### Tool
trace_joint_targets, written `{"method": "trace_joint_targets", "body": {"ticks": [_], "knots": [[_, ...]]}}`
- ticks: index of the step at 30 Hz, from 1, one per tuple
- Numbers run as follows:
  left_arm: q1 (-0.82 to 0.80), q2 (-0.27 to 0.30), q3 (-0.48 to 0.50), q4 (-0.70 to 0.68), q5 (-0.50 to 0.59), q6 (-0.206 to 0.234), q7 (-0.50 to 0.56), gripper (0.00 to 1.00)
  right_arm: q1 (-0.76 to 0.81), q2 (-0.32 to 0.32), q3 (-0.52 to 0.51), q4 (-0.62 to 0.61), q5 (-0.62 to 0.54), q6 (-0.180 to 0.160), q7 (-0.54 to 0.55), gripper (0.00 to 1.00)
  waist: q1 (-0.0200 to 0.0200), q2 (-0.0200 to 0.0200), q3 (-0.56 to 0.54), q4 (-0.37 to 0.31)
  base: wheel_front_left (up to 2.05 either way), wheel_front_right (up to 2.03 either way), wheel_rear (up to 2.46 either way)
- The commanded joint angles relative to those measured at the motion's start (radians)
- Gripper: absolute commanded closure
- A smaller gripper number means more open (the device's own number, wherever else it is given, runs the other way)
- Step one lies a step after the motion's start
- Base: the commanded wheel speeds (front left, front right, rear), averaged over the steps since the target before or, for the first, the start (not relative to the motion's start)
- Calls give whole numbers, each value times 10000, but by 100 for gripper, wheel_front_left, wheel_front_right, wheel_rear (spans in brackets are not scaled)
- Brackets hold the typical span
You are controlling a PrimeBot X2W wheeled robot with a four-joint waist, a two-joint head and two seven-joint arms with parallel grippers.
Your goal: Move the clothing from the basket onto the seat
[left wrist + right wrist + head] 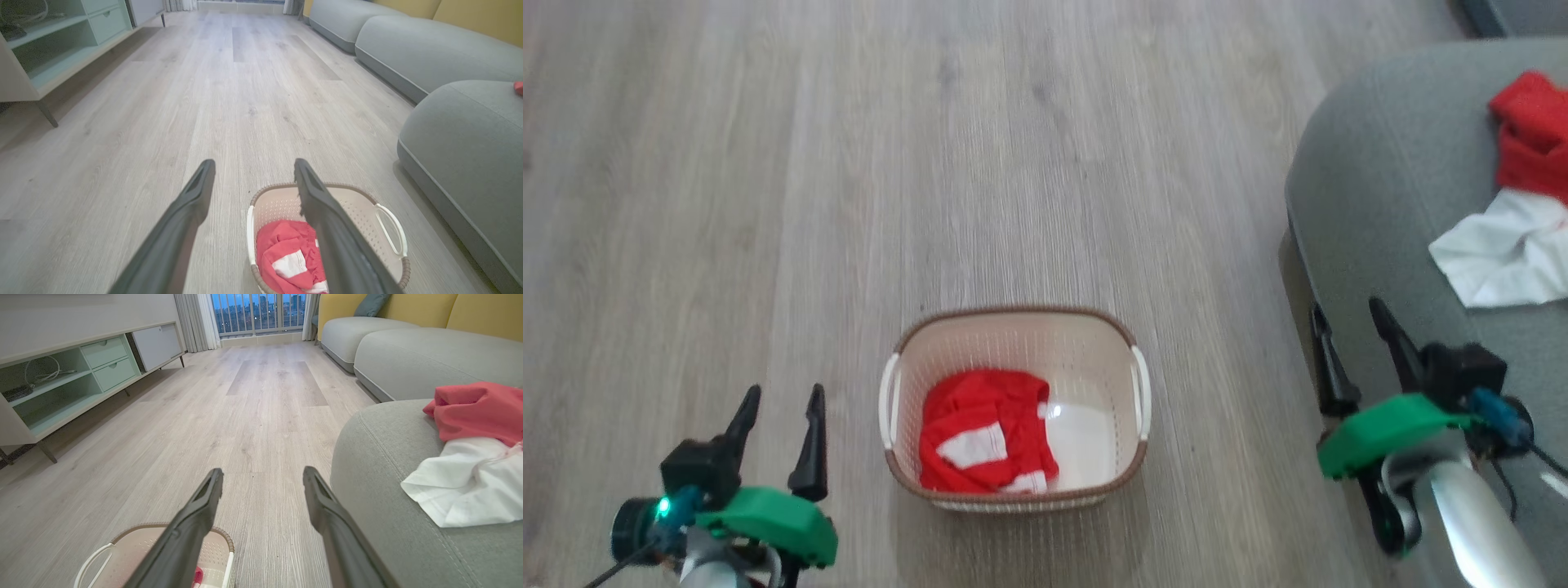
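Left gripper [784, 392] is nearest, low at the near left, its fingers spread wide with nothing between them. Right gripper [1346, 307] hangs at the near right, by the edge of the seat [1380, 163], spread and empty too.

One red-and-white garment [980, 441] lies crumpled in the basket [1013, 311], on the left half of its bottom, against the near wall; the right half is bare. I judge it is the last piece to move, because a red garment [1531, 131] and a white garment [1503, 253] lie on the seat at the far right, touching each other.

The basket stands on the floor [768, 204] between the grippers, nearer to the left one, so that one seems the better choice. It should come down over the highest fold in the middle of the cloth, not at the near edge, where a finger could catch the perforated wall. The grip should take several layers, since thin cloth slips. The lift should go straight up until the cloth is free of the rim; otherwise the light basket may tip or drag. Then carry it right to a bare part of the seat.
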Motion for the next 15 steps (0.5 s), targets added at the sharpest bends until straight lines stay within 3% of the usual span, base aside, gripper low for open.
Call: {"method": "trace_joint_targets", "body": {"ticks": [1, 15], "knots": [[-549, 45, 219, -252, 31, -22, -53, 0, -608, 28, 247, -386, -116, -2, -66, 0, 1, 0, 378, -47, 0, 0, 0], [-3197, 224, -1284, 732, -469, -49, -53, 0, -3065, 339, 451, -1471, -576, -2, -66, 0, 1, 0, 4431, -449, 0, 0, 0]]}}
